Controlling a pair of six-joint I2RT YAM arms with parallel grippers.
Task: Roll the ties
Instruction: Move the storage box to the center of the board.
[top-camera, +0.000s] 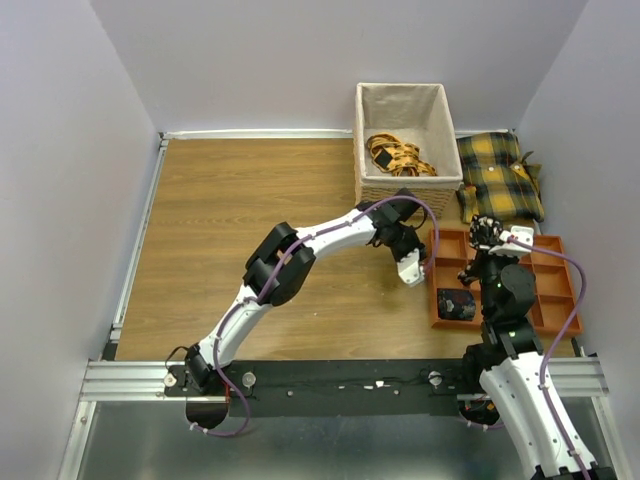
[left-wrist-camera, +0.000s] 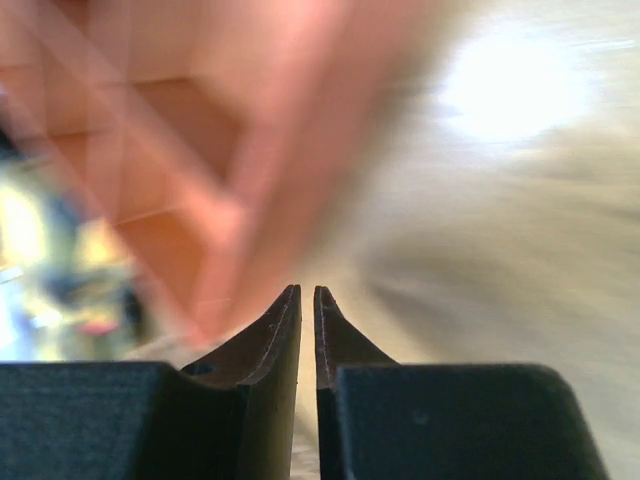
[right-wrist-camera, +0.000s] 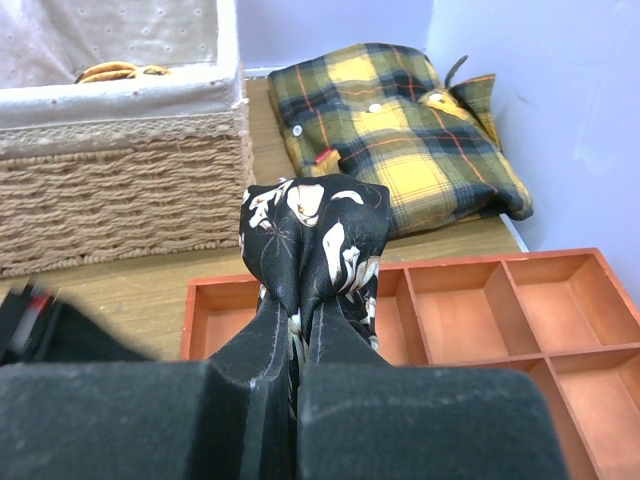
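Jaws status: right jaws clenched on a loose, bunched tie (right-wrist-camera: 315, 240), pinching a gathered fold while the bulk bulges above the tips, held in the air over the far side of the orange tray (right-wrist-camera: 470, 320). Left jaws are pressed almost together with a thin slit and nothing between them, hovering by the tray's left edge; that view is motion-blurred. A coil (top-camera: 456, 304) sits in the tray's near-left compartment. Handling call: the tie is light, soft fabric, probably slick, no stiffness, so a roll likely springs loose if the squeeze lets go early. Best hold once it's rolled is across the coil's flat sides, squeezing all layers together, not the outer tail. Not fragile, firm grip is fine. Once rolled, set it deep in a compartment so the walls keep it wound.
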